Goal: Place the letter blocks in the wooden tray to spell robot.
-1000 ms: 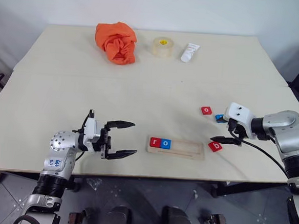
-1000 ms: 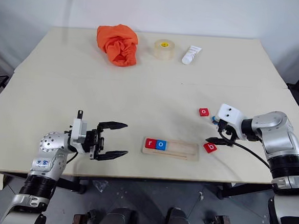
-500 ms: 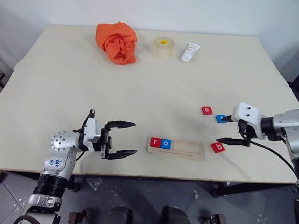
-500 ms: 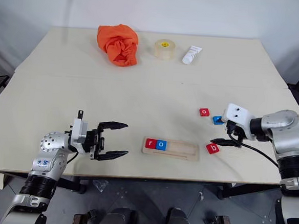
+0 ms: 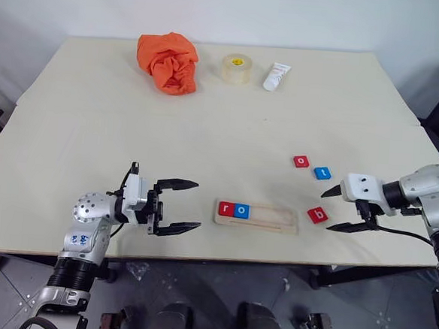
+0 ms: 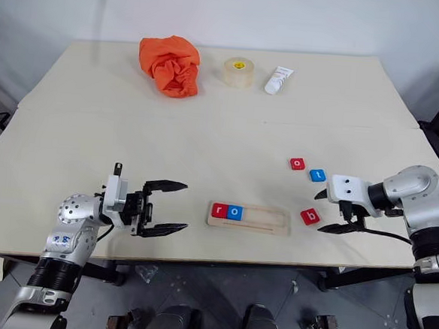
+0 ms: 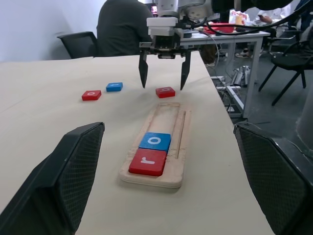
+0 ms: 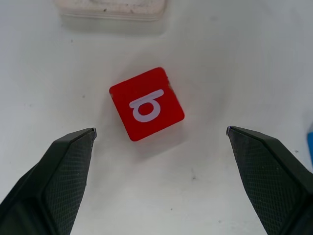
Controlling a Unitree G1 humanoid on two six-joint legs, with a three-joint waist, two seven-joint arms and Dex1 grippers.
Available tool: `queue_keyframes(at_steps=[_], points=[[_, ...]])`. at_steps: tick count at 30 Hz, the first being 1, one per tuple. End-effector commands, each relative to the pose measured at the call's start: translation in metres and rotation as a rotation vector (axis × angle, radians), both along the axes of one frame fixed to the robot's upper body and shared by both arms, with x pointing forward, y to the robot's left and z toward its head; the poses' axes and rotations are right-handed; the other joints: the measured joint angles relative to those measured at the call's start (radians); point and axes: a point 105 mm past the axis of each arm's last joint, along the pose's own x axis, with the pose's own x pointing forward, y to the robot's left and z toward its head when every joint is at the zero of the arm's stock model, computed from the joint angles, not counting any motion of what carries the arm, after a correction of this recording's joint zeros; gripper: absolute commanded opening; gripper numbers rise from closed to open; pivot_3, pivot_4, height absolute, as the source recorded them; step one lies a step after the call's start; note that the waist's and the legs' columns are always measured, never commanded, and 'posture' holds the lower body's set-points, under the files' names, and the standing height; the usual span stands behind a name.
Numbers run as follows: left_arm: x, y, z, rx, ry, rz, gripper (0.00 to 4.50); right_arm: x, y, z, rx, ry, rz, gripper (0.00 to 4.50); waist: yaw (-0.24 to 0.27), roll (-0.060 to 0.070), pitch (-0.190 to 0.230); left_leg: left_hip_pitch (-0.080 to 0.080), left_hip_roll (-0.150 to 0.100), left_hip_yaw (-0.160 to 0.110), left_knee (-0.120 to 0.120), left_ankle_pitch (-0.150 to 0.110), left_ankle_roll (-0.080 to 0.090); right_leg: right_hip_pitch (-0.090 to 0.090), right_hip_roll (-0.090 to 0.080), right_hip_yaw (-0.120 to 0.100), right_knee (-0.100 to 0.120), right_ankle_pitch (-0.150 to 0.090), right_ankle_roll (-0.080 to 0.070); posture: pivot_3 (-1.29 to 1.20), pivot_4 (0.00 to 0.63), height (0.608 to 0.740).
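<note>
The wooden tray lies near the table's front edge, with a red r block and a blue o block side by side at its left end. A red b block lies flat just right of the tray. Farther back lie a red o block and a blue t block. My right gripper is open, tilted down over the b block, fingers on either side and clear of it. My left gripper is open and empty, left of the tray and pointing at it.
At the table's far side sit a crumpled orange cloth, a tape roll and a white tube. The front edge runs just below the tray. A seated person and another table stand beyond the right end.
My right gripper has drawn back toward the right and front and tipped downward, uncovering the blue t block. The left gripper and all blocks stayed put.
</note>
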Motion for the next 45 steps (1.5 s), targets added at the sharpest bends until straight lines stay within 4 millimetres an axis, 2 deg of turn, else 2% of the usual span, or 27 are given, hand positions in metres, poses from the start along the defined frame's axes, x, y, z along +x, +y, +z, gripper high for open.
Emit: queue_keyframes(at_steps=[1,6,9,16,17,23,26,29,33,36,42,45], points=[[-0.004,0.005,0.008,-0.001,-0.034,0.006,4.50,-0.002,0.005,0.001,-0.004,0.013,0.060,4.47,0.000,0.000,0.000,0.000,0.000,0.000,0.000,0.000,0.000,0.000,0.000,0.000,0.000,0.000,0.000,0.00,0.150,0.740],[-0.005,0.006,0.008,-0.001,-0.035,0.013,4.50,-0.003,0.009,-0.004,0.023,0.053,0.074,4.47,0.000,0.000,0.000,0.000,0.000,0.000,0.001,0.000,0.000,0.000,0.000,0.000,0.000,0.000,0.000,0.00,0.150,0.740],[-0.006,0.006,0.008,-0.002,-0.036,0.017,4.50,-0.003,0.007,-0.007,0.009,0.067,0.072,3.94,0.000,0.000,0.000,0.000,0.000,0.000,0.001,0.000,0.000,0.000,0.000,0.000,0.000,0.000,0.000,0.00,0.150,0.740],[-0.007,0.006,0.008,-0.003,-0.036,0.032,4.50,-0.004,0.004,-0.011,-0.004,0.088,0.066,1.64,0.000,0.000,0.000,0.000,0.000,0.000,0.005,0.000,0.000,0.002,-0.001,0.000,0.000,0.000,-0.001,0.00,0.150,0.740],[-0.008,0.006,0.007,-0.003,-0.035,0.033,4.50,-0.004,0.004,-0.011,-0.002,0.089,0.064,1.46,0.000,0.000,0.000,0.000,0.001,0.000,0.005,0.000,0.000,0.002,-0.001,0.000,0.000,0.000,-0.001,0.00,0.150,0.740],[-0.008,0.007,0.006,-0.002,-0.030,0.031,4.50,0.001,0.010,-0.001,0.073,0.070,0.020,1.46,0.000,0.000,0.000,0.000,0.001,0.000,0.006,0.000,0.000,0.002,-0.002,0.001,0.000,0.001,-0.002,0.00,0.150,0.740],[-0.010,0.008,0.004,0.007,-0.016,0.010,4.50,0.008,0.017,0.014,0.133,0.049,-0.041,1.46,0.000,0.002,0.001,0.000,0.001,0.000,0.005,-0.001,-0.001,0.001,-0.003,0.001,0.000,0.001,-0.002,0.00,0.150,0.740],[-0.012,0.011,0.001,0.025,0.004,-0.021,4.50,0.008,0.029,0.032,0.183,0.037,-0.072,1.46,0.000,0.004,0.003,0.000,0.003,0.000,0.005,-0.001,-0.002,0.000,-0.003,0.001,0.001,0.001,-0.002,0.00,0.150,0.740],[-0.009,0.017,-0.002,0.047,0.011,-0.041,4.50,-0.002,0.062,0.050,0.274,0.046,-0.065,1.46,0.003,0.005,0.003,0.000,0.005,-0.001,0.004,-0.002,-0.004,-0.001,-0.002,-0.001,0.002,0.001,-0.003,0.00,0.150,0.740],[-0.007,0.017,-0.002,0.049,0.009,-0.055,4.50,-0.012,0.081,0.051,0.275,0.059,-0.057,1.46,0.004,0.005,0.003,-0.001,0.005,-0.001,0.005,-0.003,-0.004,0.000,-0.002,-0.001,0.002,0.001,-0.003,0.00,0.150,0.740],[-0.004,0.016,-0.001,0.053,0.004,-0.068,4.50,-0.034,0.124,0.033,0.230,0.059,0.037,1.46,0.005,0.005,0.003,-0.001,0.004,-0.002,0.005,-0.003,-0.003,-0.001,-0.002,-0.002,0.001,0.001,-0.003,0.00,0.150,0.740],[-0.004,0.016,-0.001,0.052,0.001,-0.065,4.50,-0.035,0.130,0.029,0.220,0.075,0.011,1.46,0.004,0.005,0.003,-0.001,0.004,-0.002,0.005,-0.003,-0.003,-0.001,-0.002,-0.001,0.001,0.001,-0.003,0.00,0.150,0.740]])
